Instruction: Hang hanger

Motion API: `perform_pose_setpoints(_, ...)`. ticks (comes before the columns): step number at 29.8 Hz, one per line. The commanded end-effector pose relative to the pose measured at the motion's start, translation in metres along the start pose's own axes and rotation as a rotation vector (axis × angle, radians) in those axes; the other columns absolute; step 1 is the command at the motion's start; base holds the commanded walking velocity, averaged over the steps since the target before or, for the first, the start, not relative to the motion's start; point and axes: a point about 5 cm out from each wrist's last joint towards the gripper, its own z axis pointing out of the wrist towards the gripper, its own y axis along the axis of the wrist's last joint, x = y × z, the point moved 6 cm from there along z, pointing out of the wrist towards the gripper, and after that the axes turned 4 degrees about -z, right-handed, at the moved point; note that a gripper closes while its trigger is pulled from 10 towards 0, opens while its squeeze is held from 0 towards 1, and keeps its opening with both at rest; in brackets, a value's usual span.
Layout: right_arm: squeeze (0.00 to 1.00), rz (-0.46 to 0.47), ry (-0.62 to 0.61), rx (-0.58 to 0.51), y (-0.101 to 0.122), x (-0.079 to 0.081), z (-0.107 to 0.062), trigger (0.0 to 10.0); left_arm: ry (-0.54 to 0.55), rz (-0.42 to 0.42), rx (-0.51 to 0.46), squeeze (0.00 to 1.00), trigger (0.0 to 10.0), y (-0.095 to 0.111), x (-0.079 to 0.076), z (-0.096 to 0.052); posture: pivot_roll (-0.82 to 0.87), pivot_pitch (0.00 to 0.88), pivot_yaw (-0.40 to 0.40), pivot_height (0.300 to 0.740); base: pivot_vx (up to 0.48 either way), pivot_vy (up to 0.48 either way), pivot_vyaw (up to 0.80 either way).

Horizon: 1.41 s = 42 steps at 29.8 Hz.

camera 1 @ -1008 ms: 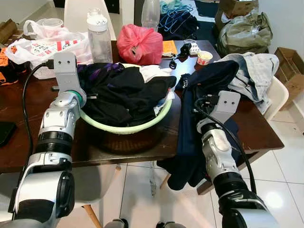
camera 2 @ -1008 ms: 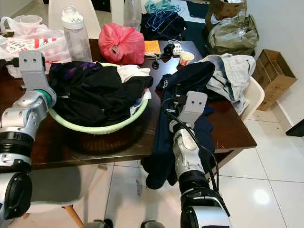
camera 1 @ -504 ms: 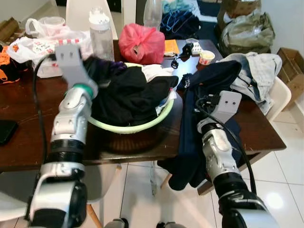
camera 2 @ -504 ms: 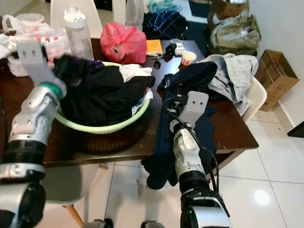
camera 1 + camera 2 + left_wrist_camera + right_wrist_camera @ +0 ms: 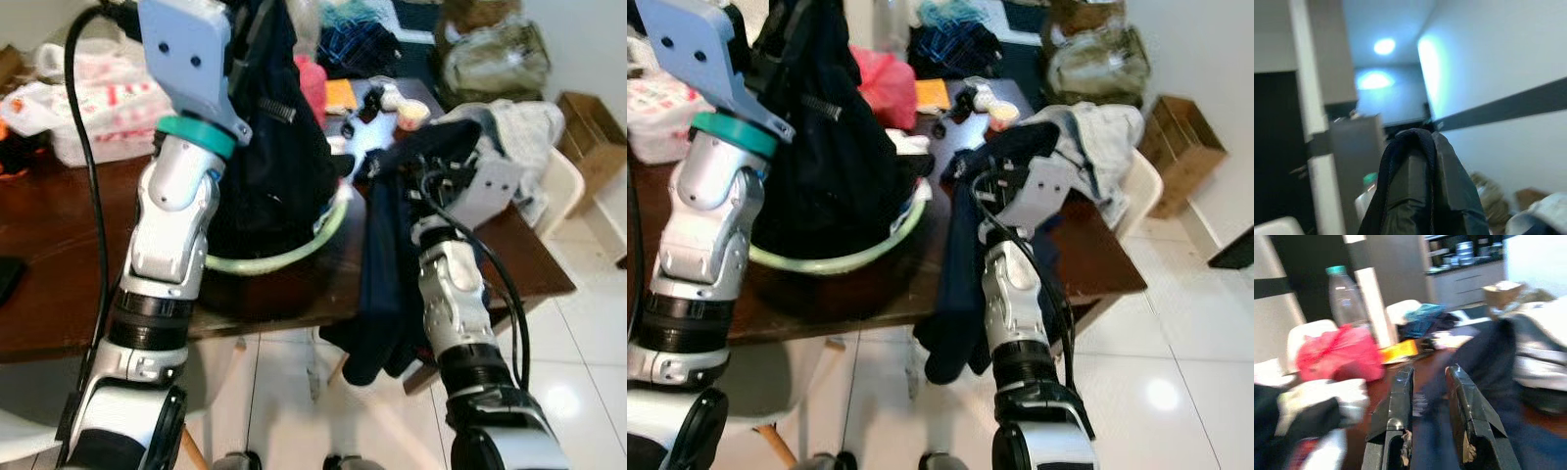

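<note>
My left gripper (image 5: 1418, 142) is raised high over the table and shut on a dark garment (image 5: 274, 147), which hangs from it down into the green basin (image 5: 294, 257). In the left wrist view the fabric drapes over the fingers. My right gripper (image 5: 1428, 372) is open, low over a navy garment (image 5: 387, 284) that spills off the table's front edge; nothing sits between its fingers (image 5: 1400, 396). A blurred pile of blue hangers (image 5: 358, 39) lies on dark clothes beyond the table's far side.
The dark wooden table (image 5: 59, 255) carries white plastic bags (image 5: 88, 108), a red bag (image 5: 884, 83), a small cup (image 5: 411, 117) and a pale denim garment (image 5: 509, 127). A white chair (image 5: 563, 171) and a cardboard box (image 5: 588, 122) stand to the right.
My left arm has swung up and lifted the dark garment out of the basin. The right arm has stayed over the navy garment. The camera has shifted a little.
</note>
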Motion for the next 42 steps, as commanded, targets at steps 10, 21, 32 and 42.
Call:
perform_pose_setpoints(10,0.00,0.010,-0.058,-0.026,0.013,-0.014,0.003,10.0,-0.050,-0.011,-0.018,0.00,10.0,0.003,-0.013,0.007,0.01,0.001,0.007,0.740,0.000,0.000,-0.80)
perform_pose_setpoints(21,0.00,0.026,-0.109,-0.069,0.025,-0.024,0.003,10.0,-0.033,0.186,-0.235,0.00,10.0,0.052,-0.004,0.023,0.01,0.000,0.011,0.740,0.000,0.000,-0.80)
perform_pose_setpoints(32,0.00,0.029,-0.122,-0.073,0.026,-0.028,0.003,10.0,-0.138,0.129,-0.426,0.00,10.0,0.109,-0.020,0.049,0.01,0.000,0.019,0.740,0.000,0.000,-0.80)
perform_pose_setpoints(42,0.00,0.025,-0.134,-0.068,0.024,-0.032,0.000,10.0,-0.531,-0.041,-0.216,0.00,10.0,0.059,-0.095,0.024,0.00,0.000,0.024,0.740,0.000,0.000,-0.80)
